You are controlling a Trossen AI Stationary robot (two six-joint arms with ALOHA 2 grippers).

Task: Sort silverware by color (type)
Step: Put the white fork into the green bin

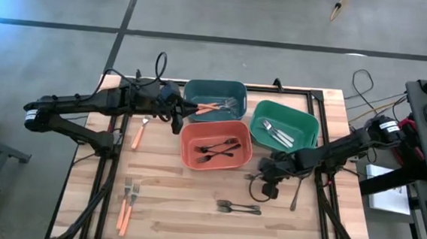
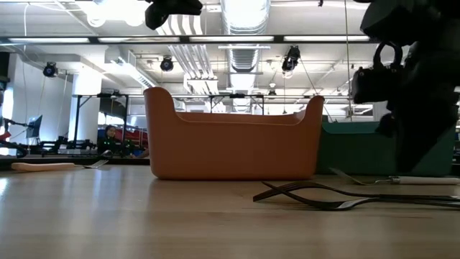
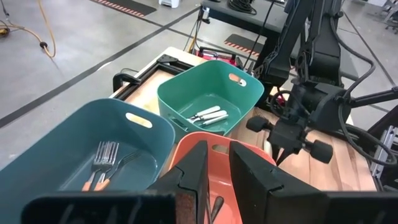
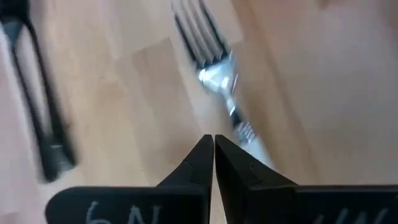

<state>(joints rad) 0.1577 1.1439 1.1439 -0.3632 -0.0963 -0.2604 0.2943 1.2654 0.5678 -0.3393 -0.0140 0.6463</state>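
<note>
Sorting judged partly done on the wooden bench. Inside the teal bin: orange-handled forks. Inside the orange-red bin: black forks. Inside the green bin: silver pieces. Still loose on the bench: an orange-handled piece at far left, orange-handled pair at near left, black pair near centre, silver fork at right. Right tool pinched shut, empty, tips just beside the silver fork's handle. Left tool slightly parted over the teal and orange-red bins, nothing seen held. In the way: a loose black utensil close beside the silver fork.
</note>
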